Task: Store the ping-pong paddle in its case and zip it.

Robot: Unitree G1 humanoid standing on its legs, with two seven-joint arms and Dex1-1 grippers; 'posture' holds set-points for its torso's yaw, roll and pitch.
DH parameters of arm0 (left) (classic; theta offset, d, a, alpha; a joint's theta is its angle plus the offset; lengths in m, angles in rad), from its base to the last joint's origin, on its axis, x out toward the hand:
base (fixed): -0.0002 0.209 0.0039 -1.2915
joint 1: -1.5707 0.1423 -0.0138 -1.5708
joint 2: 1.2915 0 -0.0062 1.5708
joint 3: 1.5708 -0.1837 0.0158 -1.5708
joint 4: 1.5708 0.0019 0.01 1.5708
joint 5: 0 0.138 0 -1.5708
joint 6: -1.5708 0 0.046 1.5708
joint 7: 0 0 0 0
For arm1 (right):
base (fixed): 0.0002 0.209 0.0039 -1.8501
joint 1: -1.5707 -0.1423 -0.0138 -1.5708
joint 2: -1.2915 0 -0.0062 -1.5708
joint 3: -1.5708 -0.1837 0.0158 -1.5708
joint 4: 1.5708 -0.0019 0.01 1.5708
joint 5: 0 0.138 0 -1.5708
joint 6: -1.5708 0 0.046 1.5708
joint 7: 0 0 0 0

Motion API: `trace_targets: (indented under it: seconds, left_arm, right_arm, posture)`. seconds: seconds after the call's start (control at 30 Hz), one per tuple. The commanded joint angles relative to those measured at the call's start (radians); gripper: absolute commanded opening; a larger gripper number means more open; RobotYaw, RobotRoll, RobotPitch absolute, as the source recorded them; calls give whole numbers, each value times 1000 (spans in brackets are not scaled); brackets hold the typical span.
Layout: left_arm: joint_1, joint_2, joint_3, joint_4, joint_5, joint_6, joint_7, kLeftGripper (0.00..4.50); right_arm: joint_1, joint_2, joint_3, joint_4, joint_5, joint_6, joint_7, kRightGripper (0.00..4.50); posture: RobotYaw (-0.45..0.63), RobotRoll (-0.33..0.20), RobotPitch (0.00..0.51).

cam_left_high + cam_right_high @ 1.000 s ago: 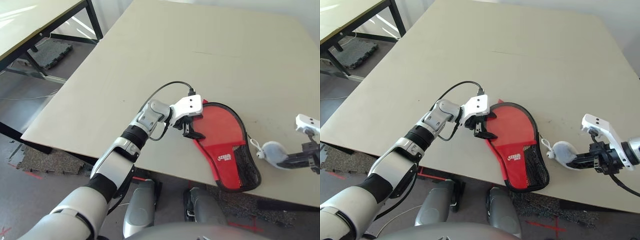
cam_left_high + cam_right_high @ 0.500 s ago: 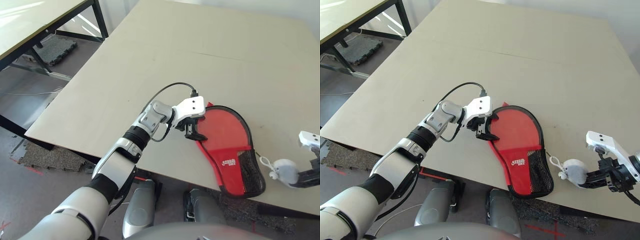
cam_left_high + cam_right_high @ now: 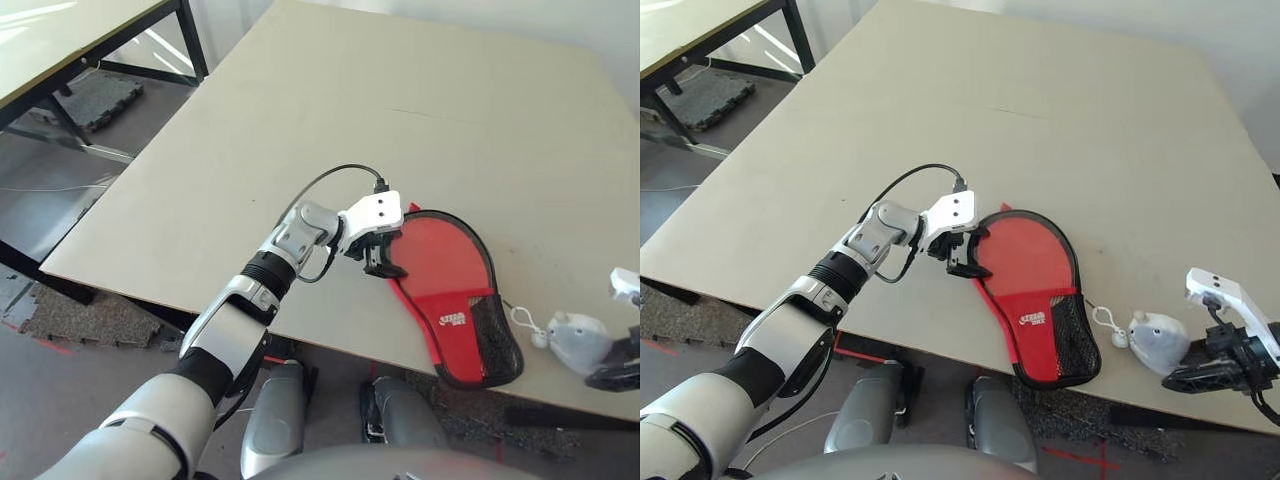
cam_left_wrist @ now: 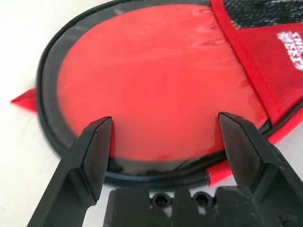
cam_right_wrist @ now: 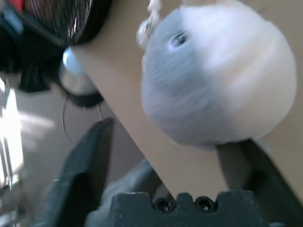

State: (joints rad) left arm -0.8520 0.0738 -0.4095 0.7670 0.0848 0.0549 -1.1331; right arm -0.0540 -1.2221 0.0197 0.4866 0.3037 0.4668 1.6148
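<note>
Beige worktop (image 3: 1070, 110), bare across most of its surface. Grey plush ball (image 3: 1158, 339) with a white loop cord lies near the front edge, right side. Second worktop (image 3: 60, 40) on black legs at far left. Dark mats (image 3: 95, 95) on grey floor below.

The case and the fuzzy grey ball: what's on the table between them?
Just a small white loop on a thin cord, seen in the right eye view. It runs from the ball toward the case; otherwise the table there is bare.
</note>
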Motion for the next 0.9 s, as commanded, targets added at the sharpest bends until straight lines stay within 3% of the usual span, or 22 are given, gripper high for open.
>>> trace_targets:
  seconds: [0.03, 0.23, 0.43, 0.63, 0.77, 0.9]
  left_arm:
    - [27, -8, -27, 17, 24, 21, -4, 4500]
    - [44, -7, -19, -31, 9, 46, -10, 4500]
    - [60, -1, 31, -98, -24, 96, 27, 4500]
    - [101, 41, 175, -252, -105, 218, 151, 4500]
    - [148, 59, 254, -388, -152, 282, 240, 4500]
    - [202, 47, 474, -490, -202, 226, 536, 4500]
  right_arm:
    - [-76, 11, -60, 26, 71, 102, -1, 4452]
    - [-279, 28, -185, 82, 149, 229, -71, 4452]
    - [-426, 133, -290, 219, 135, 157, -307, 4452]
    - [-418, 329, -411, 277, 119, -53, -647, 4452]
    - [-403, 406, -463, 301, 121, -128, -785, 4452]
    - [-383, 512, -525, 341, 93, -320, -1029, 4452]
  posture:
    - [14, 0, 154]
    - [18, 0, 153]
    - [25, 0, 152]
    - [54, 0, 145]
    - [63, 0, 141]
    - [75, 0, 136]
